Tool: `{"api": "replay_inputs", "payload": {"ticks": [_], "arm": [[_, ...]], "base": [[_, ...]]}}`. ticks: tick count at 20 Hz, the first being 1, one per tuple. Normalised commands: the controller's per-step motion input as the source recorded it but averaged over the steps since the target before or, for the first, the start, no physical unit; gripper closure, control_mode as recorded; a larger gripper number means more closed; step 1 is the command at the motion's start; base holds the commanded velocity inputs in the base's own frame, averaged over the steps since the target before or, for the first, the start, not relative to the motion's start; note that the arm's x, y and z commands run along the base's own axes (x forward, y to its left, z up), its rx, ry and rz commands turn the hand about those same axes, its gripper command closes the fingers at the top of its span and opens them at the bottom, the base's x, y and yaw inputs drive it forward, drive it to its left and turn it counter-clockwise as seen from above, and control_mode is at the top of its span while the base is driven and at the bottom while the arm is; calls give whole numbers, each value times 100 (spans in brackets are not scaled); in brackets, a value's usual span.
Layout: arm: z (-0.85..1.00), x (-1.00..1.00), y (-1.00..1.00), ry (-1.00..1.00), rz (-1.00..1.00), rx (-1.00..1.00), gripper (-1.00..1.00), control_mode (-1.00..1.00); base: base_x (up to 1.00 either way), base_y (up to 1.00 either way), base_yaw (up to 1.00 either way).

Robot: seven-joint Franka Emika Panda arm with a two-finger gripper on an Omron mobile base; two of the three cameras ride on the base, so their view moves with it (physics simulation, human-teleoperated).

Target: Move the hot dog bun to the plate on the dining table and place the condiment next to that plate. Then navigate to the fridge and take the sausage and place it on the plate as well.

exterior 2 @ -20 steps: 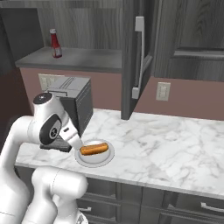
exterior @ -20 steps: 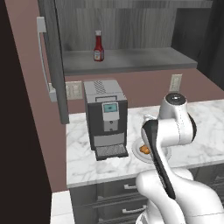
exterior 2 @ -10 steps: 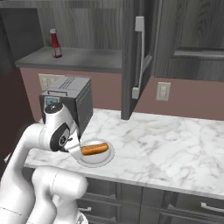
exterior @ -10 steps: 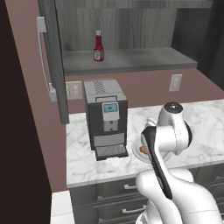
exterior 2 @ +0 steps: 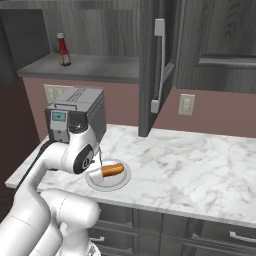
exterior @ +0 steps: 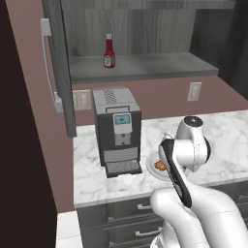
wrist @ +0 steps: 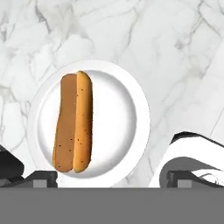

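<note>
Marble surface (exterior 2: 200, 165): gripper (wrist: 105, 181), jaws spread and empty, is descending closer over hot dog bun (wrist: 73, 121) for pickup.

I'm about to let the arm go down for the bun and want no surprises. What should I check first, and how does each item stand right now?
1. Hot dog bun lies on the white plate, nothing on top: ok.
2. Gripper open, fingers spread wider than the bun: ok.
3. Gripper centred over the bun: not ok, the bun sits toward one finger in the hand view.
4. Coffee machine stands apart from the plate: ok.
5. Ketchup bottle upright on the shelf, out of the way: ok.
6. Height of fingers above the plate: cannot tell.
</note>
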Motion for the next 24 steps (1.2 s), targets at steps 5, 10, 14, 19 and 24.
{"api": "replay_inputs", "payload": {"ticks": [5,10,14,19,24], "arm": [[-30,40,-13,11,0,0,-100,-100],[-25,43,-7,9,0,0,-100,-100],[-17,43,-2,5,0,0,-100,-100],[-20,34,0,5,0,0,-100,-100],[-31,18,0,6,0,0,-100,-100]], "base": [[0,0,0],[0,0,0],[0,0,0],[0,0,0],[0,0,0]]}}
